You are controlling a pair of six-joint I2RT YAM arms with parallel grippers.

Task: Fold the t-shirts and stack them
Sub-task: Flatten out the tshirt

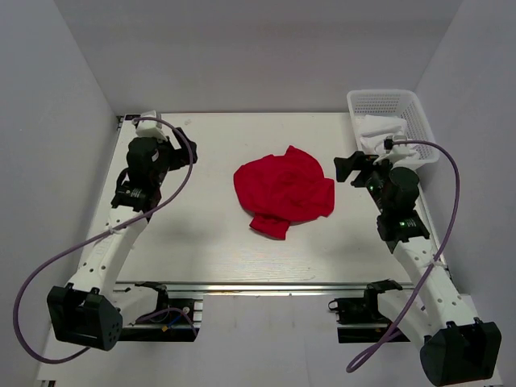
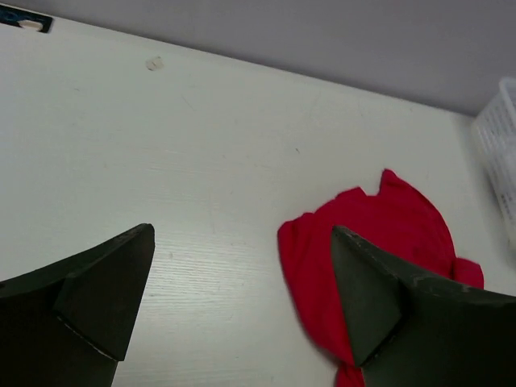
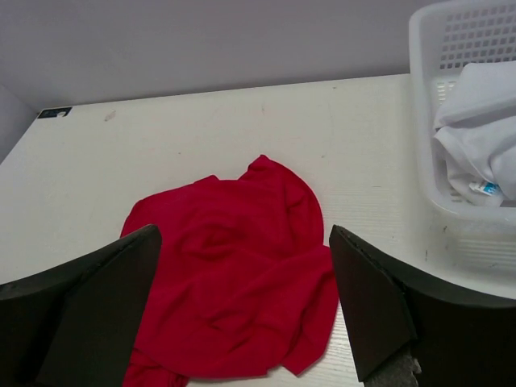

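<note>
Near mid-desk, from the top camera, we found the red t-shirt [image 1: 284, 192] lying in a crumpled heap, with no edge squared and no sleeve laid out. Left tool [image 2: 242, 234] hung at the shirt's 10 o'clock, well apart from it, jaws released and wide, nothing between them. Right tool [image 3: 244, 234] stood near the shirt's 3 o'clock, likewise released and empty, aimed across the cloth. White mesh basket [image 1: 419, 121] sat at the 2 o'clock corner of the desk [image 1: 201, 234] with white fabric [image 3: 476, 129] bundled inside; whether that was another shirt we could not tell. We judged the task barely begun: no fold made, no stack started. Left to do: spread the red shirt flat, fold it, set it down as the base of a pile.
</note>
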